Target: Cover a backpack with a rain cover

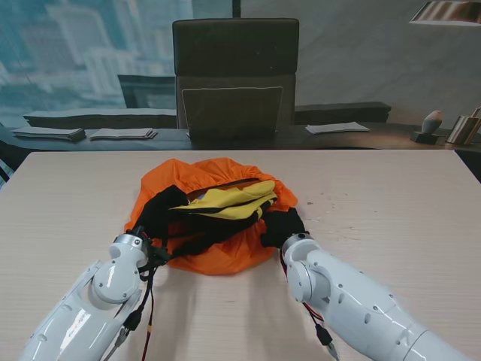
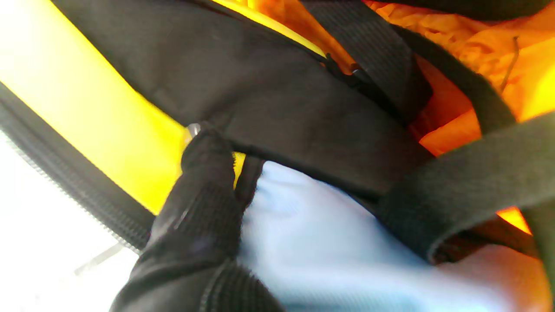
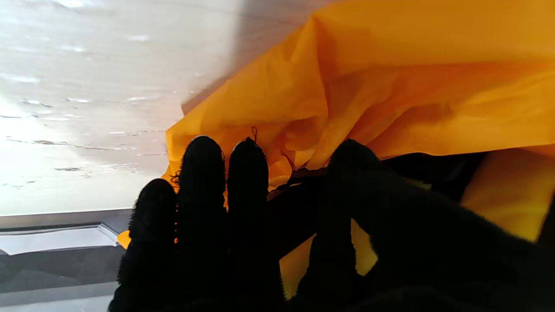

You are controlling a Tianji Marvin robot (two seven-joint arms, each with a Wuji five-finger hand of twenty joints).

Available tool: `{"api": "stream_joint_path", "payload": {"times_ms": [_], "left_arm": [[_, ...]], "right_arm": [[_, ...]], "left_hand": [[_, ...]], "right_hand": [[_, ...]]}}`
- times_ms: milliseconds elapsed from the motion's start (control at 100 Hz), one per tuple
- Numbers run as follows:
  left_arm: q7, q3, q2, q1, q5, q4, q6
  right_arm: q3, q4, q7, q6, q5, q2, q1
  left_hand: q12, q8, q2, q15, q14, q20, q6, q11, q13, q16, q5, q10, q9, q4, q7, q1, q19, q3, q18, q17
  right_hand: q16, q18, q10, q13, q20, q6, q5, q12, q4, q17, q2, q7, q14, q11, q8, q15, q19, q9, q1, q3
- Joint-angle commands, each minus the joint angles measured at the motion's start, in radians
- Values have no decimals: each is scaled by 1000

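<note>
Here, nearest to me, both black-gloved hands work at the near edge of the bundle. The left robot hand (image 1: 156, 226) presses a finger against a black strap; whether it grips I cannot tell. The right robot hand (image 1: 282, 224) has its fingers pressed together on the thin orange fabric rain cover (image 1: 218, 259). I judge the cover is half fitted; next its rim must be pulled over. The yellow-and-black backpack (image 1: 225, 203) lies mid-desk on the pale wooden desk (image 1: 391, 203), still exposed on top.

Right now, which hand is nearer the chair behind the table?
Right, slightly. The right hand sits at the backpack's right edge, almost straight in front of the chair. The left hand is off to its left.
</note>
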Motion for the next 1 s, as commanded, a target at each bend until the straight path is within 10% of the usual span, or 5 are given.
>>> {"api": "stream_joint_path", "payload": {"times_ms": [0,730,990], "left_arm": [[-21,1,-6,1,-10,-16,-10],[-66,14,-1,-13,-40,-5,-19],[-62,11,-1,-9,-40,-8,-21]], "right_arm": [[-23,0,11,35,-5,-22,14],[-160,55,92,221,91,-66,124],[-171,31,167,228,83,-39,131]], "left_hand": [[16,36,132,-12,25,21,-13,62,30,-14,20,-42,49,50,60,72,31,25,-24,41],[9,42,124,-13,32,17,-7,55,73,-18,39,-26,77,51,44,72,39,30,-11,95],[11,43,122,-15,31,16,-8,52,70,-19,41,-26,76,51,43,71,37,30,-12,94]], "right_hand": [[9,6,1,42,18,3,-68,9,46,19,-31,3,16,23,-16,21,38,12,-46,31],[20,4,-56,97,17,45,-169,31,20,43,-160,8,-6,78,-59,80,39,-36,-81,-89],[12,11,-67,80,7,127,204,55,15,22,-195,97,-33,83,1,71,20,-36,-96,-50]]}}
